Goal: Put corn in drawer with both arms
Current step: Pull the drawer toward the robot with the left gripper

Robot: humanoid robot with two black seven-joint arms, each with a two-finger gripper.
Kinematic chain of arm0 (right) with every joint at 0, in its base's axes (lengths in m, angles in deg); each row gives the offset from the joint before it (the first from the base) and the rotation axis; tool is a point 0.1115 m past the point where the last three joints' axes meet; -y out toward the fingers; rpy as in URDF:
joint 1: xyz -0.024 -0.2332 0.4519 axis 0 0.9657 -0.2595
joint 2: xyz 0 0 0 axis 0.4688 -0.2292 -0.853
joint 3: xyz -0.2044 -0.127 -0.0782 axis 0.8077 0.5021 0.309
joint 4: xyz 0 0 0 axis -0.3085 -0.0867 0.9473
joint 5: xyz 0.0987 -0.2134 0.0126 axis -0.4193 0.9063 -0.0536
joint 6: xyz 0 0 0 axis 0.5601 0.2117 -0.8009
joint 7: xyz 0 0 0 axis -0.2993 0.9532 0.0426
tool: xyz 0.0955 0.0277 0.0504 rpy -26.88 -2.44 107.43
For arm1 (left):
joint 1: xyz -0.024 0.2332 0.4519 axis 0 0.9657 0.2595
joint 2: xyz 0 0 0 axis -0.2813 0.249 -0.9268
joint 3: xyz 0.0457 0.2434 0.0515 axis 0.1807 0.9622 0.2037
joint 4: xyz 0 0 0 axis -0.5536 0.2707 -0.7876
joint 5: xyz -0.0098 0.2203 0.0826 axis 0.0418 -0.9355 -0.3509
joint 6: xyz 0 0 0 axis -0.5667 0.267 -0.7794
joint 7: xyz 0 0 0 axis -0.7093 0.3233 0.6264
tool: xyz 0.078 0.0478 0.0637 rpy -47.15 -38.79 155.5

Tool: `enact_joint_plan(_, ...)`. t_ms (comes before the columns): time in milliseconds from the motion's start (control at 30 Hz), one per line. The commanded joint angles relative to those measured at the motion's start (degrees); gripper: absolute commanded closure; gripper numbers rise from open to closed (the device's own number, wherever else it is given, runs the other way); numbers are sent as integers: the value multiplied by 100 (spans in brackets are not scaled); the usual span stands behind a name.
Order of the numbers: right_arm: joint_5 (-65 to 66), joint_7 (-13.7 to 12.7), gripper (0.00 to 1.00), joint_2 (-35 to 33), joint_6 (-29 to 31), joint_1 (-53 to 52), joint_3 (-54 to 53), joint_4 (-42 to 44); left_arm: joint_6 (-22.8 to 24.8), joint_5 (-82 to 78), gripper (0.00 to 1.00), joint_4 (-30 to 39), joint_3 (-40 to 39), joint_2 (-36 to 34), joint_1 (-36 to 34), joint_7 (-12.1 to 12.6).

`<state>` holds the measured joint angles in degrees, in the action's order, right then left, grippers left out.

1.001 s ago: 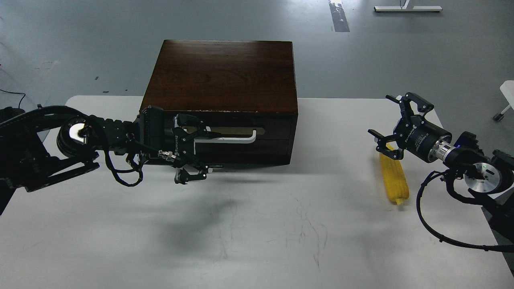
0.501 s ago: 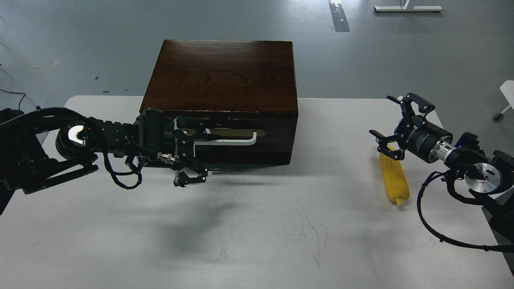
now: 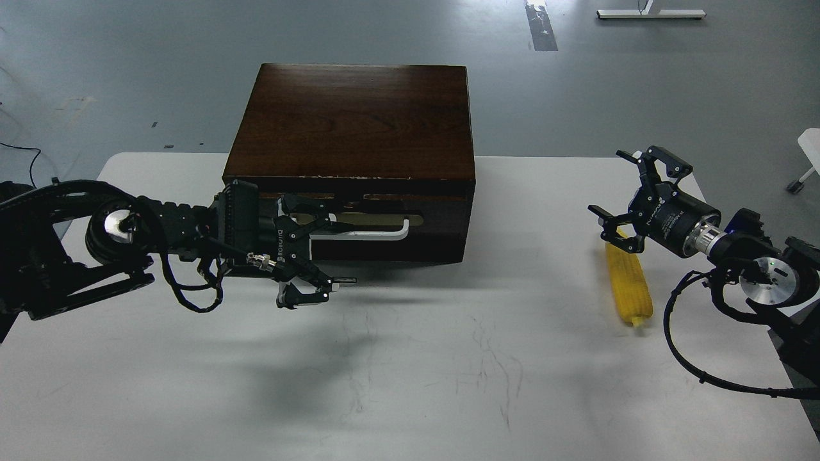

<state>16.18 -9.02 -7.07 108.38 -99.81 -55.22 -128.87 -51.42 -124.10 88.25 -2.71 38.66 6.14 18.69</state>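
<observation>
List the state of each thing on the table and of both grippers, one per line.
drawer: almost shut, slightly out of the cabinet.
handle: upper finger of the left gripper hooked behind its left end.
corn: lying flat on the table, not held.
left gripper: open, at the drawer front.
right gripper: open, above the far end of the corn.

Left tool [image 3: 314, 253] spread at the drawer [image 3: 378, 224] handle — corn [image 3: 629, 288] beside the splayed right tool [image 3: 631, 202].
</observation>
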Motion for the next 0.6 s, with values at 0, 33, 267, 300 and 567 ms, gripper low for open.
enact_joint_plan(0,2,-10,0,1,0,-2,8,-5,-1,1,22,90,2,-90,2,1)
enact_joint_plan(33,2,-10,0,1,8,-2,8,3,-1,1,22,151,2,-134,2,1)
enact_joint_plan(267,2,-19,0,1,8,-2,8,3,-1,1,22,362,2,-275,89,1)
enact_joint_plan(300,2,-19,0,1,8,-2,8,3,-1,1,22,380,-7,-292,125,1)
enact_joint_plan(567,2,-27,0,-17,8,-2,17,3,-1,1,21,494,-7,-442,257,1)
